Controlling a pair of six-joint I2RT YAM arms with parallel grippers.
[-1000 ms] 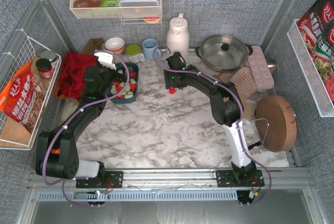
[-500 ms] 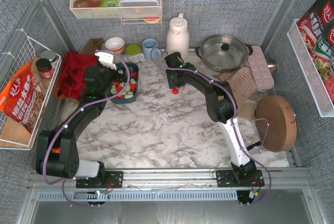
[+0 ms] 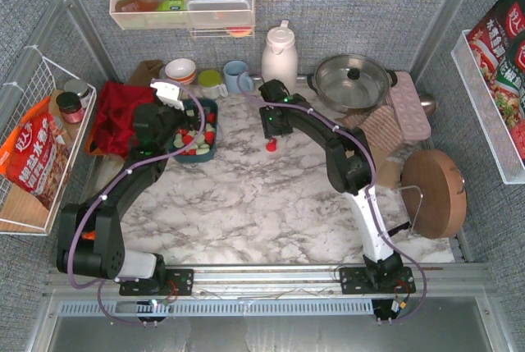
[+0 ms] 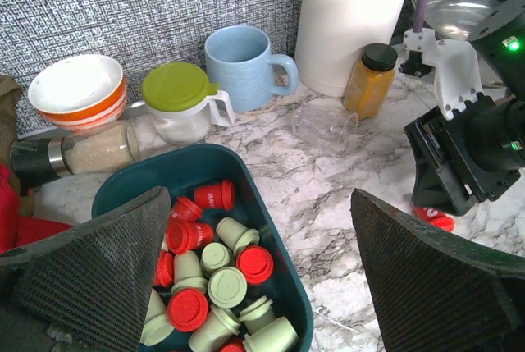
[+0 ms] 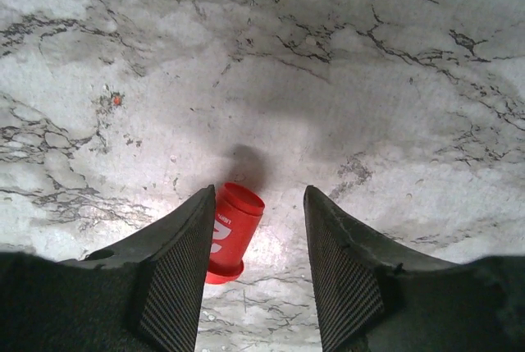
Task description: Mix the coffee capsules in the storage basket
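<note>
Red plastic is showing between the two fingers of the right hand (image 5: pixel 261 204): one small cup-shaped coffee capsule (image 5: pixel 232 233) is lying on its side on the white marble surface (image 5: pixel 328 81). That hand is half open and closing around it. The capsule is sitting closer to one finger than the other, maybe touching it. The left hand (image 4: pixel 256 204) is open too and is holding nothing. It is hanging just above the dark teal plastic storage basket (image 4: pixel 184 173), with the other red and pale green capsules (image 4: pixel 225 286) lying under it. I think the step now is picking up the stray one. Next, the right hand is going to need a gentle squeeze, a lift, and a trip over to the basket.
</note>
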